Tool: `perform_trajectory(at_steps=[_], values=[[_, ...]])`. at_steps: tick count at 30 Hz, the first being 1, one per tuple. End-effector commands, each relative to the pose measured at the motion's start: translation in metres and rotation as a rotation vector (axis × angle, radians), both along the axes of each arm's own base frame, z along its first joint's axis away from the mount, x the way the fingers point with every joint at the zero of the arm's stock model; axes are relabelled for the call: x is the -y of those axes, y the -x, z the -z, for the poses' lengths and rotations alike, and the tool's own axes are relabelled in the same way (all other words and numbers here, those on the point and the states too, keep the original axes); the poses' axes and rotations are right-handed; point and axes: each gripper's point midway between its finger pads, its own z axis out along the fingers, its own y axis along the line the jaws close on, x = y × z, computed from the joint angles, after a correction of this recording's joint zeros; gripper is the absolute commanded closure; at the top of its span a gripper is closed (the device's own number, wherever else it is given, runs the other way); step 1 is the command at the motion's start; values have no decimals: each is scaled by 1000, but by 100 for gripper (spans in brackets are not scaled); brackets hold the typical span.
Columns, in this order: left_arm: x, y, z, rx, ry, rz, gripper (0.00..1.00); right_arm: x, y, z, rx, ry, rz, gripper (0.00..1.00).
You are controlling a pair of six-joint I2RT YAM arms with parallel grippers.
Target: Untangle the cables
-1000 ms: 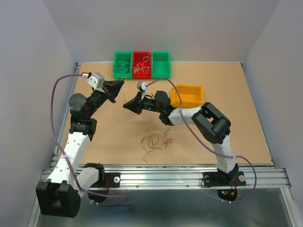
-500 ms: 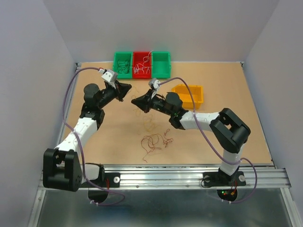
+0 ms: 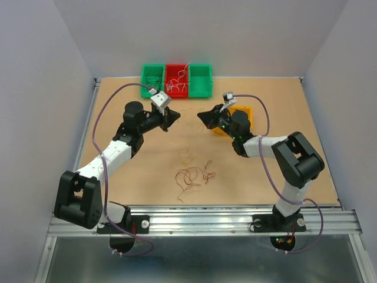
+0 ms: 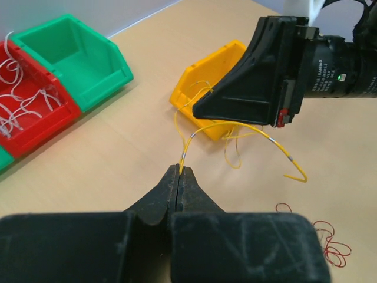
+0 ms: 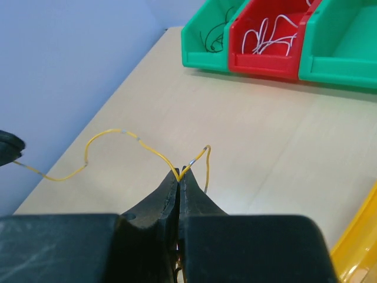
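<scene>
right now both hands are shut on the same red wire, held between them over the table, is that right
Only the colour is wrong: the wire is yellow, not red. The left wrist view shows the left hand and the right hand both shut on that same wire, held between them over the table.

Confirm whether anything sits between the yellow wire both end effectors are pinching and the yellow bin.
Nothing visible does. The yellow wire spans between the left end effector and right end effector, both shut on it. The yellow bin sits open-topped just behind the right one.
</scene>
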Motion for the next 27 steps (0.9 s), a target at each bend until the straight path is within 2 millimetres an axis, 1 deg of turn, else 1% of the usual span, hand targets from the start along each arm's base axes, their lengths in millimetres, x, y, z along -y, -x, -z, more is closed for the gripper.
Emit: perform_trajectory(at_steps=[1, 3, 4, 8, 9, 16, 18, 22, 23, 24, 27], values=[[25, -7, -6, 50, -73, 50, 100, -10, 24, -53, 115, -101, -57, 99], [31, -10, 5, 15, -94, 59, 100, -2, 19, -51, 109, -98, -13, 99], [32, -11, 7, 10, -97, 61, 99, -1, 19, -51, 109, -98, -12, 99], [41, -13, 14, 3, -121, 61, 92, -6, 25, -52, 127, -85, -65, 99], [43, -13, 14, 4, -124, 61, 92, -10, 30, -52, 131, -79, -101, 99], [41, -21, 23, -32, -148, 28, 91, -21, 43, -51, 161, -75, -206, 99], [41, -22, 25, -29, -160, 27, 91, -26, 49, -51, 155, -78, -253, 97], [32, -31, 28, 22, -219, -45, 91, -32, 55, -52, 127, -100, -305, 92], [30, -36, 24, 48, -230, -85, 91, -33, 59, -51, 105, -109, -327, 92], [28, -36, 28, 63, -251, -97, 91, -33, 61, -51, 100, -111, -339, 92], [26, -39, 29, 94, -277, -139, 92, -37, 69, -52, 70, -122, -384, 92]])
